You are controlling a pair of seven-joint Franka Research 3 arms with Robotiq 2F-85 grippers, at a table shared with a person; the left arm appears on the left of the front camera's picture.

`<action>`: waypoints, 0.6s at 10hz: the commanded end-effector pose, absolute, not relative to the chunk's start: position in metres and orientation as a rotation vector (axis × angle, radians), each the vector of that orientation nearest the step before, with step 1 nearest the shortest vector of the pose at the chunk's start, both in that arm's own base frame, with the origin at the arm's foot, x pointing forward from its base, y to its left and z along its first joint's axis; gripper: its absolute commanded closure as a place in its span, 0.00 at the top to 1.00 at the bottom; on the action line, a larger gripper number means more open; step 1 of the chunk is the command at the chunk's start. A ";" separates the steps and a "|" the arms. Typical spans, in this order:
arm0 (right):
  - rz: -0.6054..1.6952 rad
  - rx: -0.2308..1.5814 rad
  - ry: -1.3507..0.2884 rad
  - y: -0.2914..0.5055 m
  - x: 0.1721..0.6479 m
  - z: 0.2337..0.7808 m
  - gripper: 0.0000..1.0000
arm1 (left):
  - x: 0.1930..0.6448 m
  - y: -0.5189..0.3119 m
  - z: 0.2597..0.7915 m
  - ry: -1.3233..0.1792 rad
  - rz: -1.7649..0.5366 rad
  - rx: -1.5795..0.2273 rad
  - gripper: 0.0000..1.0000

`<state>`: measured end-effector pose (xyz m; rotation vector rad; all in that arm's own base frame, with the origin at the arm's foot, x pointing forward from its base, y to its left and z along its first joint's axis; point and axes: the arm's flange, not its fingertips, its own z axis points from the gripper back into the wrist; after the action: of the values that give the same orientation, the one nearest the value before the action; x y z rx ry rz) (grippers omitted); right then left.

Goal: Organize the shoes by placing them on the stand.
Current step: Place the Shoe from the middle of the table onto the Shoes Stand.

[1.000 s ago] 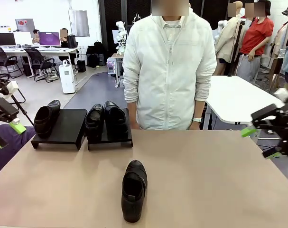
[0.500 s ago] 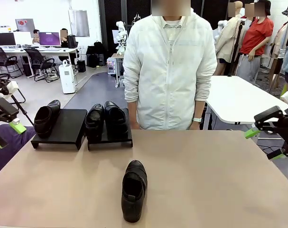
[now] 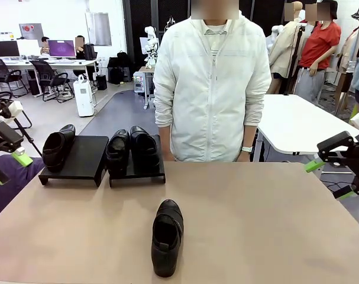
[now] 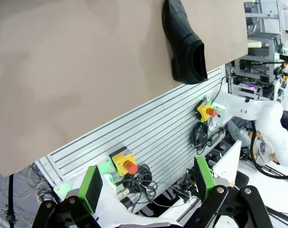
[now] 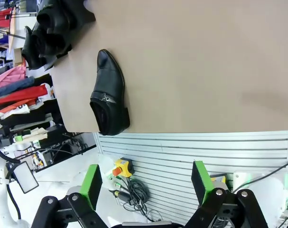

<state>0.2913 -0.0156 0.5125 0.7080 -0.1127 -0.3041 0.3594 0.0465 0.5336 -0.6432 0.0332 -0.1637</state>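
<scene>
Loose shoe (image 3: 167, 236): you have one black slip-on lying alone on the tabletop (image 3: 256, 225), near the robot's edge and around the middle, toe pointing away from the robot, well apart from the stands. In the left wrist view you see it (image 4: 184, 45) at the tabletop's edge; in the right wrist view it (image 5: 109, 93) lies close to that same edge.
Right stand (image 3: 157, 173): you see it at the far side of the tabletop, carrying a pair, one shoe (image 3: 117, 151) just beside the other (image 3: 143, 148).
Left stand (image 3: 81, 158): touching or nearly touching the right stand; you have a single shoe (image 3: 56, 147) on its left part, with the right part of its top bare.
Left gripper (image 4: 146, 180): your fingers stand wide apart with nothing between them, off the tabletop's left edge in the front view (image 3: 7, 165).
Right gripper (image 5: 146, 183): your fingers stand wide apart, nothing held, off the tabletop's right edge in the front view (image 3: 330, 177).
Person (image 3: 212, 89): standing at the far side in a white jacket, just behind the tabletop, arms down.
</scene>
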 end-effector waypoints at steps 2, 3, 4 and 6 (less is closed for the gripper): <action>-0.281 0.735 -0.121 -0.016 0.293 0.514 1.00 | 0.358 0.047 0.535 0.027 -0.178 -0.661 1.00; -0.281 0.735 -0.121 -0.016 0.293 0.514 1.00 | 0.359 0.047 0.534 0.033 -0.164 -0.643 1.00; -0.281 0.735 -0.121 -0.016 0.293 0.514 1.00 | 0.365 0.000 0.535 0.095 -0.205 -0.535 1.00; -0.281 0.735 -0.121 -0.016 0.293 0.514 1.00 | 0.379 -0.116 0.529 0.190 -0.259 -0.306 1.00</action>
<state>0.2914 -0.0154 0.5126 0.7065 -0.1130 -0.3046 0.3635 -0.0678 0.5292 -0.4660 0.1426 -0.2500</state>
